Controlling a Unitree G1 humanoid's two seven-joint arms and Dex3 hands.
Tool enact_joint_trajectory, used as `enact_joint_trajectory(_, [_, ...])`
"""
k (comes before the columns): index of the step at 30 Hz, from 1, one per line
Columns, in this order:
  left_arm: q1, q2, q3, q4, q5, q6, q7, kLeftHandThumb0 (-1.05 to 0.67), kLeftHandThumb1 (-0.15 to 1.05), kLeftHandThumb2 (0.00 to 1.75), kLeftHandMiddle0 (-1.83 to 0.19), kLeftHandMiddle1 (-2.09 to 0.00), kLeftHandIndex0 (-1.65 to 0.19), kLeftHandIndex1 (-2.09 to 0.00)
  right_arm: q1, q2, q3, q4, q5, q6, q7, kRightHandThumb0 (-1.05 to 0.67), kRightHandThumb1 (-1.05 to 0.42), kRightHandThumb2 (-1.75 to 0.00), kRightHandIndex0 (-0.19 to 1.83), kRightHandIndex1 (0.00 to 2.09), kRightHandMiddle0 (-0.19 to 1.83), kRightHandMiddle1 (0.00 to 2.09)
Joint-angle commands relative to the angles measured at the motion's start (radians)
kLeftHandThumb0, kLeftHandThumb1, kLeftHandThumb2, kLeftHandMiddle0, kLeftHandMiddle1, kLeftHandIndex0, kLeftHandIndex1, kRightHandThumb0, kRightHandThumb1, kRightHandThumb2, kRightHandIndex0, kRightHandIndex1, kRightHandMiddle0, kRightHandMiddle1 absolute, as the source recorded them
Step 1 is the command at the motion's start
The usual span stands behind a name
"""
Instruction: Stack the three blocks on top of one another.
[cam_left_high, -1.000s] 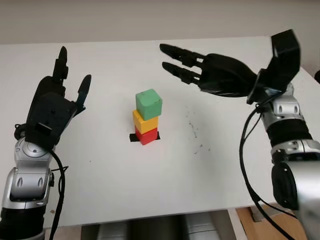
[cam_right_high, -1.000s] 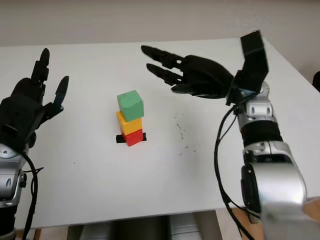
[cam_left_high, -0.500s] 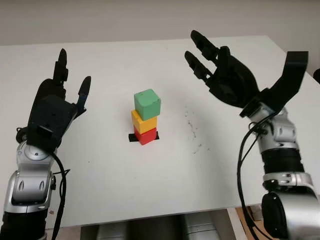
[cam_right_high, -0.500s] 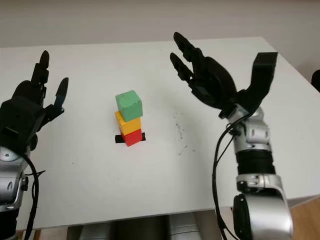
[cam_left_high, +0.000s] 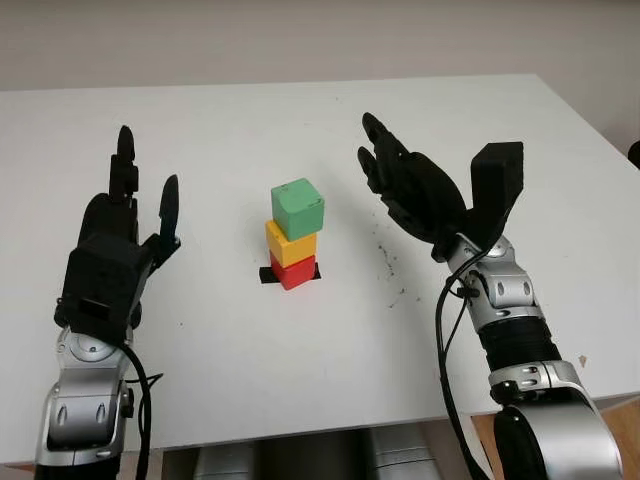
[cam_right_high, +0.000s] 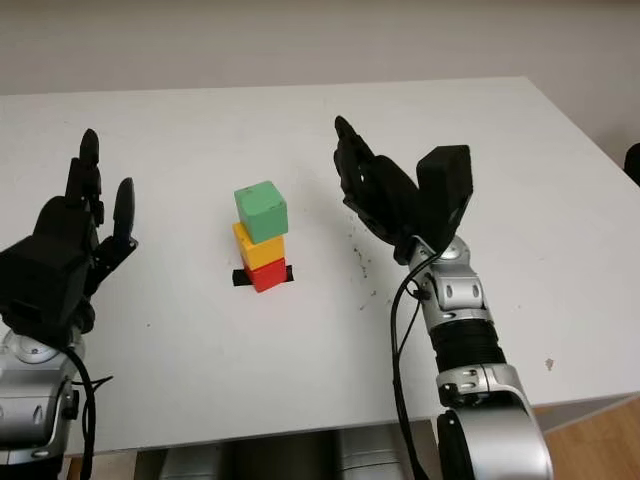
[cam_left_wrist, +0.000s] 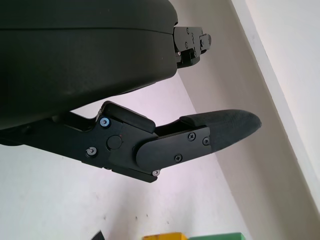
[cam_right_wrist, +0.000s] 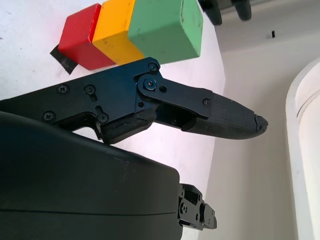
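Three blocks stand stacked in the middle of the white table (cam_left_high: 300, 380): a red block (cam_left_high: 293, 271) at the bottom, a yellow block (cam_left_high: 290, 243) on it, and a green block (cam_left_high: 298, 208) on top, turned slightly. The stack also appears in the right wrist view, with the green block (cam_right_wrist: 167, 30) beside the yellow block (cam_right_wrist: 116, 29) and red block (cam_right_wrist: 81, 36). My left hand (cam_left_high: 125, 215) is raised to the left of the stack, open and holding nothing. My right hand (cam_left_high: 405, 190) is raised to the right of the stack, open, palm toward the blocks, well apart from them.
A strip of black tape (cam_left_high: 268, 275) lies under the red block. Faint dark specks (cam_left_high: 388, 262) mark the table right of the stack. The table's front edge runs near the bottom of the head views; its right corner (cam_right_high: 625, 395) is out of view.
My right hand has drawn back from above and behind the stack, coming nearer and lower at the right with its fingers now pointing up. My left hand has lowered a little. The stack has not moved.
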Motion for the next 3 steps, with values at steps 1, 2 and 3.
enact_joint_trajectory(1, [0.008, -0.01, 0.006, 0.001, -0.007, -0.021, 0.01, -0.82, 1.05, 0.69, 0.17, -0.05, 0.13, -0.05, -0.009, 0.006, 0.01, -0.014, -0.009, 0.011, -0.009, -0.82, -1.05, -0.73, -0.19, 0.0, -0.19, 0.0])
enact_joint_trajectory(2, [0.012, -0.013, 0.005, 0.002, -0.009, -0.024, 0.01, -0.83, 1.05, 0.69, 0.17, -0.04, 0.13, -0.04, -0.007, 0.006, 0.012, -0.016, -0.011, 0.012, -0.011, -0.82, -1.05, -0.73, -0.19, 0.0, -0.19, 0.0])
enact_joint_trajectory(3, [0.016, -0.015, 0.005, 0.004, -0.013, -0.028, 0.008, -0.83, 1.05, 0.69, 0.18, -0.04, 0.14, -0.04, -0.005, 0.006, 0.014, -0.019, -0.012, 0.013, -0.013, -0.82, -1.05, -0.73, -0.19, 0.0, -0.19, 0.0])
